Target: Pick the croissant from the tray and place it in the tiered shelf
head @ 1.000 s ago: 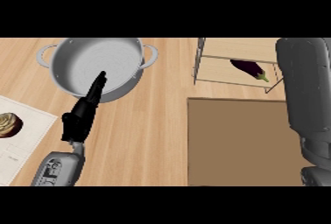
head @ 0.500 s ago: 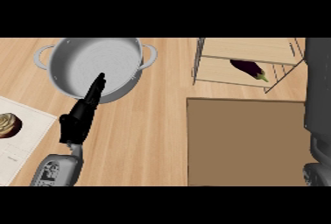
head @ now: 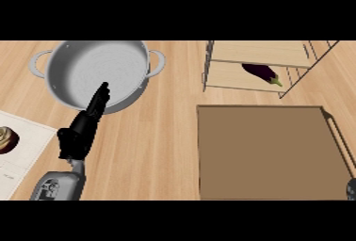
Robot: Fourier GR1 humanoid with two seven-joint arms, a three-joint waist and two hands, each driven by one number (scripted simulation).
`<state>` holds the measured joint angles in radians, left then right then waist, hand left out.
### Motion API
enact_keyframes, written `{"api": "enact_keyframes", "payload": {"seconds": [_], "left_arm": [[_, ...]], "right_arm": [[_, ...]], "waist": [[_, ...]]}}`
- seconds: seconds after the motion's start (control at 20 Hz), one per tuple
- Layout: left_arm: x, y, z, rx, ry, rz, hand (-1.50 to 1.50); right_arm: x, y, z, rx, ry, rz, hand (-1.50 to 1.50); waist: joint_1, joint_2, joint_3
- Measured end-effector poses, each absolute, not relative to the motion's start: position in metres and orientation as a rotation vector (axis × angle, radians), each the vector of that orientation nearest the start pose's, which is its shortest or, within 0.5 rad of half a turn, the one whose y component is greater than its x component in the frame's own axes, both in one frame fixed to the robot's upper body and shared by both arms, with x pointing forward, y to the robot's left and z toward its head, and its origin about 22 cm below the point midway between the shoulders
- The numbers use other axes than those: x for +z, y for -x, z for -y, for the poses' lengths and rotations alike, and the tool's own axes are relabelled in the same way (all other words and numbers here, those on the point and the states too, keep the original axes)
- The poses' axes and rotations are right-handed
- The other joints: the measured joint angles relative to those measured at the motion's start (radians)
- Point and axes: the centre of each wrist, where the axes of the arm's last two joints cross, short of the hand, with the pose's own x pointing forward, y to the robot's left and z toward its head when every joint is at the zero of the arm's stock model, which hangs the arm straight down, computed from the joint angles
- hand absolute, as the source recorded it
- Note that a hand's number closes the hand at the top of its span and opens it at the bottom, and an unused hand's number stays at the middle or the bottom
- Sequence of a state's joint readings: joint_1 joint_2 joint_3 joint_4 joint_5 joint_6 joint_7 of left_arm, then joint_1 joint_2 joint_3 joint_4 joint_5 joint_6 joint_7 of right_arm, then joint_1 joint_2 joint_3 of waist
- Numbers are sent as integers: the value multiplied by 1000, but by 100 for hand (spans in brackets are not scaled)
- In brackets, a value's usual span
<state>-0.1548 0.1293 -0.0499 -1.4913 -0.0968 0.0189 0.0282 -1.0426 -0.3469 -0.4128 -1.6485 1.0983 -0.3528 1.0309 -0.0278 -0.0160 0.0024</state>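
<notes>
Robot hand (head: 82, 132), one; tray (head: 264, 155), one; shelf (head: 259, 66), one

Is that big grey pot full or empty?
Empty. The pot shows its bare grey inside, with nothing lying in it; the left hand only reaches over its near rim, fingers straight.

Grey pot (head: 97, 70), brown tray (head: 268, 150), purple eggplant (head: 261, 72), perhaps brownish croissant (head: 7, 140).

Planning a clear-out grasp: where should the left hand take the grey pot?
Likely the pot's left loop handle, approached from the left: handles jut out on either side of the rim, while the wide round wall gives fingers little to curl round. The left hand lies open, fingertips over the near rim.
</notes>
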Motion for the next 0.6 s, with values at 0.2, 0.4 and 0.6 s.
{"api": "enact_keyframes", "payload": {"seconds": [0.2,0.4,0.6], "left_arm": [[20,-277,-236,-229,-145,1610,0],[19,-275,-242,-215,-159,1604,0],[18,-271,-244,-212,-162,1604,0]], "right_arm": [[355,-283,292,-745,1233,1537,-150],[349,-242,318,-693,1252,1496,-150],[341,-200,342,-646,1243,1483,-150]], "waist": [[-15,-3,1],[-31,-7,2],[-39,-9,2]]}}
